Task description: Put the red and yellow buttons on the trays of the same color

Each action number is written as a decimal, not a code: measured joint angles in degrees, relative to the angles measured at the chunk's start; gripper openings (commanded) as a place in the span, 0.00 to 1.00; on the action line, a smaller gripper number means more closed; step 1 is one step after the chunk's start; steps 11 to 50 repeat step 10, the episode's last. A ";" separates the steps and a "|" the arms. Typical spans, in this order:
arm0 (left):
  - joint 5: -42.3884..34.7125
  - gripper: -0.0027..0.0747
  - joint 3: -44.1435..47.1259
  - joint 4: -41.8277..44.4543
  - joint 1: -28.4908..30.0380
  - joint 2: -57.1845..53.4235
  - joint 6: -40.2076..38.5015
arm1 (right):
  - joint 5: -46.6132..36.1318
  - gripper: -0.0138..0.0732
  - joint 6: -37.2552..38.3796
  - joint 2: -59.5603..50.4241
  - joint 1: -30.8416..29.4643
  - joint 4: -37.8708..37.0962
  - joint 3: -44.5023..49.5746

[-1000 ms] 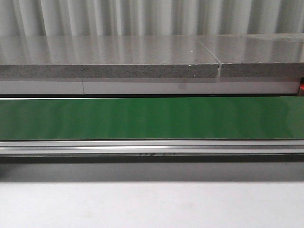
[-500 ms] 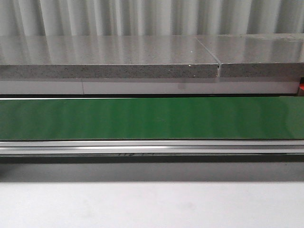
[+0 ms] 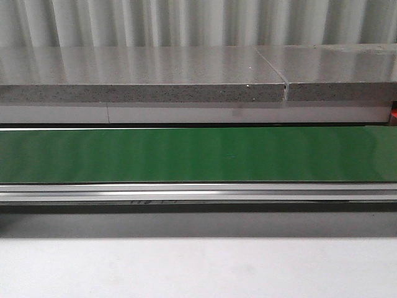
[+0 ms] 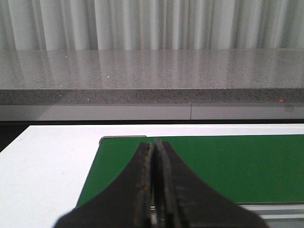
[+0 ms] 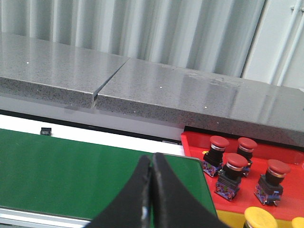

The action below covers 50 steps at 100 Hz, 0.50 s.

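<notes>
Several red buttons [image 5: 235, 161] with black bases stand on the red tray [image 5: 191, 141] beside the belt's right end. A yellow button [image 5: 260, 214] sits on the yellow tray [image 5: 230, 219] just in front of it. My right gripper [image 5: 151, 159] is shut on nothing and hovers over the green belt [image 5: 71, 166], left of the trays. Over the belt's left end [image 4: 237, 161] my left gripper [image 4: 154, 142] is likewise shut and empty. No button lies on the belt [image 3: 198, 155] in the front view, where neither gripper shows.
A grey stone counter [image 3: 142, 77] runs behind the belt, with a seam [image 3: 285, 90] towards the right. An aluminium rail [image 3: 198, 192] borders the belt's near side, with white table [image 3: 198, 267] in front. A sliver of red [image 3: 394, 114] shows at the far right edge.
A small dark mark on the belt's near rail has slid to the left. Nothing else differs in the front view.
</notes>
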 measured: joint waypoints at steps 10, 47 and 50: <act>0.00 0.01 0.00 0.00 0.00 0.00 0.00 | 0.00 0.08 0.00 0.00 0.00 0.00 0.00; 0.00 0.01 0.00 0.00 0.00 0.00 0.00 | 0.00 0.08 0.00 0.00 0.00 0.00 0.00; 0.00 0.01 0.00 0.00 0.00 0.00 0.00 | 0.00 0.08 0.00 0.00 0.00 0.00 0.00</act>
